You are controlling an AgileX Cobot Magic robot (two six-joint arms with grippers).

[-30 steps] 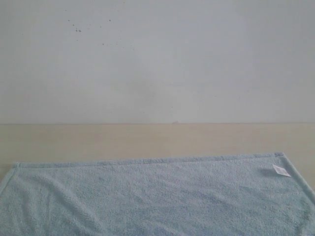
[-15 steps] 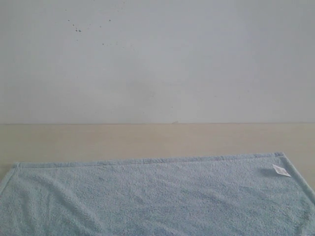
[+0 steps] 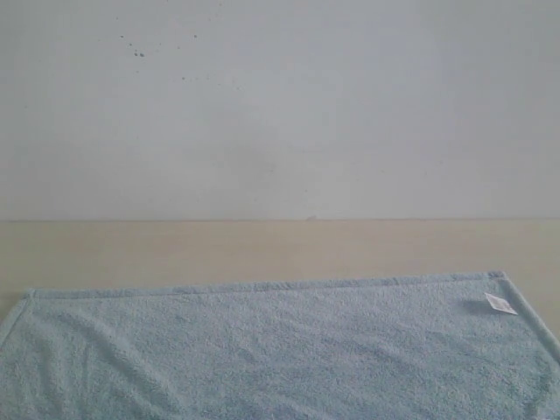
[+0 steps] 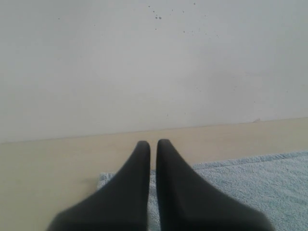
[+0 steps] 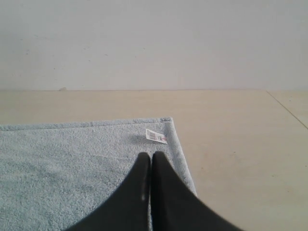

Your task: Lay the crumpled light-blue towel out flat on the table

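Blue fluffy towel [image 3: 280, 350] lies open and almost flat on the counter [image 3: 262, 249], with only small bumps. The job looks nearly done. Left gripper [image 4: 153, 144] and right gripper [image 5: 151, 156] are both closed, holding nothing, well above the counter.

The pale light-blue terry towel [image 3: 280, 350] lies spread flat on the beige table [image 3: 262, 249], showing only faint ripples. Its hemmed edge faces the table's bare far strip. A small white tag [image 3: 500, 304] sits by one corner.
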